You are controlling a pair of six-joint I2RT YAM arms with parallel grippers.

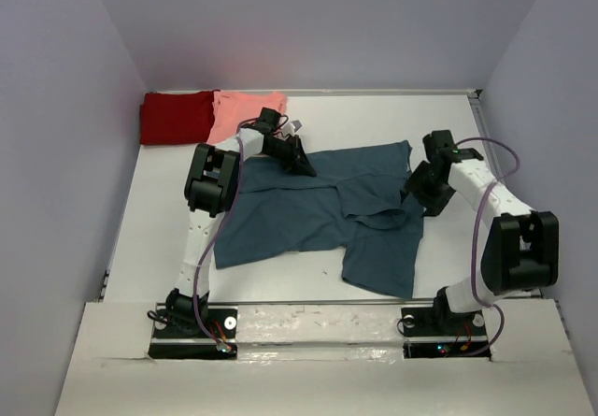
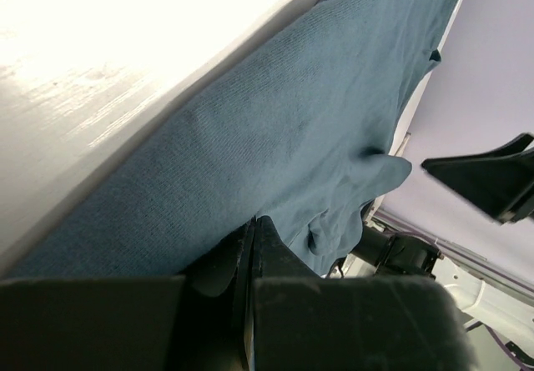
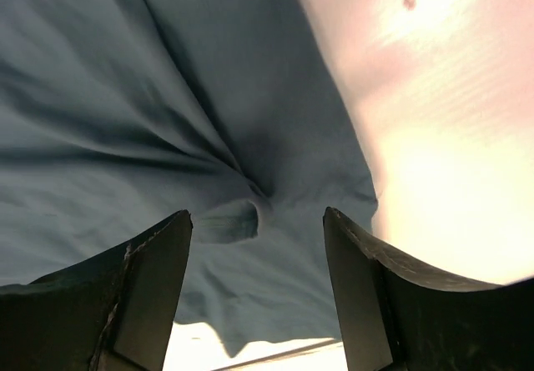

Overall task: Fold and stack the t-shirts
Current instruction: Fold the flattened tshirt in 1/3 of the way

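Blue t-shirt [image 1: 308, 215] lies crosswise on the counter [image 1: 374, 117], left jaws pinching its far edge.
Right jaws stand open over its right edge, a pucker of cloth between them, ungripped.

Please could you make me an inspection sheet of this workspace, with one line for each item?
Surface: white table.
Job's things: teal shirt spread mid-table, rumpled, not folded; red shirt and pink shirt lie side by side at the far left corner.
Clutter: nothing seen.
Grippers: left gripper shut on the teal shirt's far edge; right gripper open over its right edge, holding nothing.
Cables: purple cables run along both arms.
Surroundings: plain pale walls on three sides.
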